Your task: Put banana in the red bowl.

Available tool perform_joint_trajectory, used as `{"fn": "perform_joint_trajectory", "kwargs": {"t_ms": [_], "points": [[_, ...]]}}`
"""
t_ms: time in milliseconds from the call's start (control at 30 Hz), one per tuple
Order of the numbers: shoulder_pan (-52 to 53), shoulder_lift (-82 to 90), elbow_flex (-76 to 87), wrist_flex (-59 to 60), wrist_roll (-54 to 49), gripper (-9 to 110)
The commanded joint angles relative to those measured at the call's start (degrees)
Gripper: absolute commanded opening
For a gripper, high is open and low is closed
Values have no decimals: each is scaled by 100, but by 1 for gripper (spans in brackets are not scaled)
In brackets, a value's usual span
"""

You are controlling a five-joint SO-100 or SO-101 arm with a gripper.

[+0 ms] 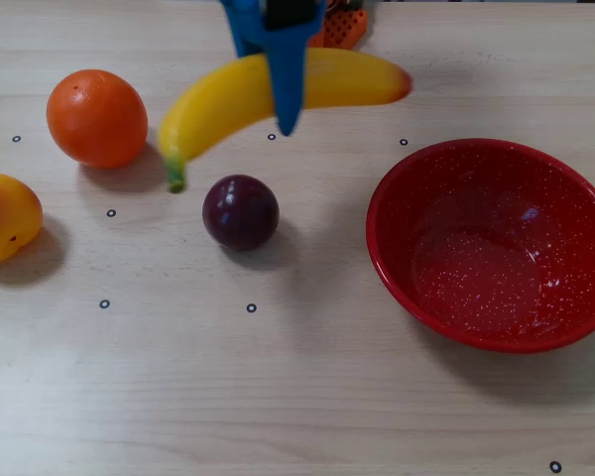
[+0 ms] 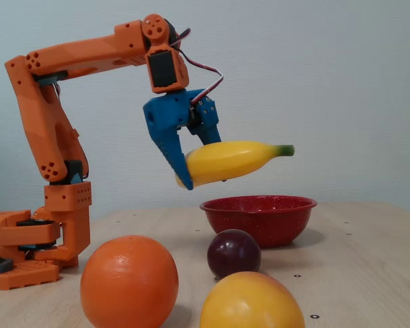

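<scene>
My blue gripper (image 1: 286, 121) is shut on the yellow banana (image 1: 218, 104) near its middle and holds it in the air, roughly level. In the overhead view the green stem tip points lower left and the orange-red end points right. In the fixed view the gripper (image 2: 190, 176) holds the banana (image 2: 239, 158) well above the table, green tip to the right. The red speckled bowl (image 1: 407, 208) stands empty at the right of the overhead view, right of and nearer than the banana. It also shows in the fixed view (image 2: 260, 222), below the banana.
A dark purple plum (image 1: 240, 211) lies below the banana in the overhead view. An orange (image 1: 96, 117) and a round yellow-orange fruit (image 1: 5, 216) lie at the left. The orange arm base (image 2: 34, 239) stands at the left of the fixed view.
</scene>
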Motion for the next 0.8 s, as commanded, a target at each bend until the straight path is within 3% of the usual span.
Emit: {"fn": "perform_joint_trajectory", "kwargs": {"t_ms": [0,767], "points": [[-299,492,-729,-448,176,0],[-2470,-888,-940,-3094,501,0]]}}
